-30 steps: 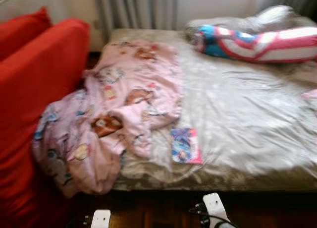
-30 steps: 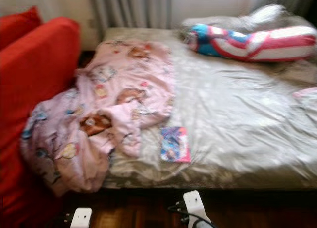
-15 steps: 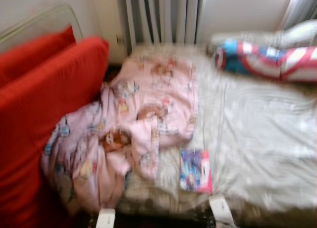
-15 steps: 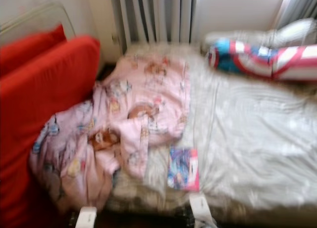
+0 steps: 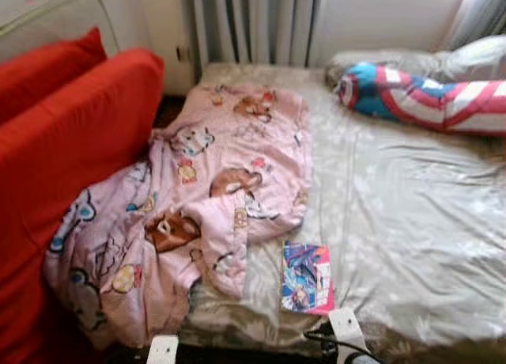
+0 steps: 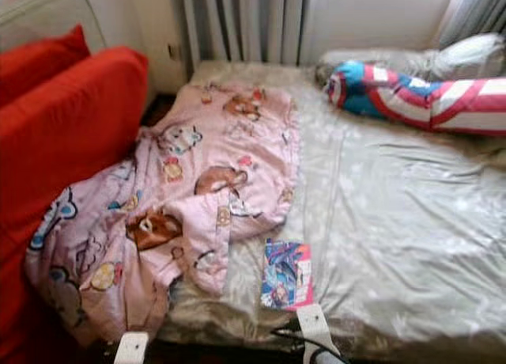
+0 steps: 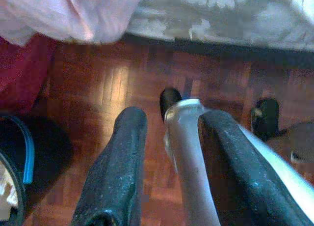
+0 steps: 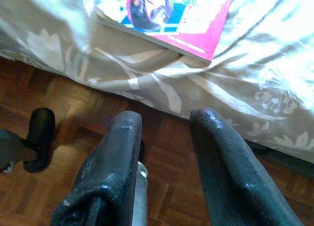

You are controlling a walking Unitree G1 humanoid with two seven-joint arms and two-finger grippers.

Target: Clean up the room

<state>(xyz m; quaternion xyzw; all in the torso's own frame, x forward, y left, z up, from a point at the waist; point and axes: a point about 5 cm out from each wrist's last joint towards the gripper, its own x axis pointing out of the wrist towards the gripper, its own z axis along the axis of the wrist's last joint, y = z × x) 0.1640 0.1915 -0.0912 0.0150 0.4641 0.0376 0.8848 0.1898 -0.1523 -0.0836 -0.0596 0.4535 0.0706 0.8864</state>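
Book (image 5: 307, 277) with a pink cover lies flat at the near edge of the bed (image 5: 411, 221), just beside the pink blanket (image 5: 198, 214) that hangs over the left corner. The right gripper (image 8: 164, 152) hangs in front of the edge, jaws spread and holding nothing; the left gripper (image 7: 167, 152), also spread, points at the wooden floor (image 7: 98, 88). A careless push could slide the book off the edge. Right of it the sheet is free; the red sofa (image 5: 71, 142) closes the left.

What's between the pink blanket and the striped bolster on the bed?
Bare grey sheet, wrinkled, separates the pink blanket from the striped bolster; seen in both eye views.
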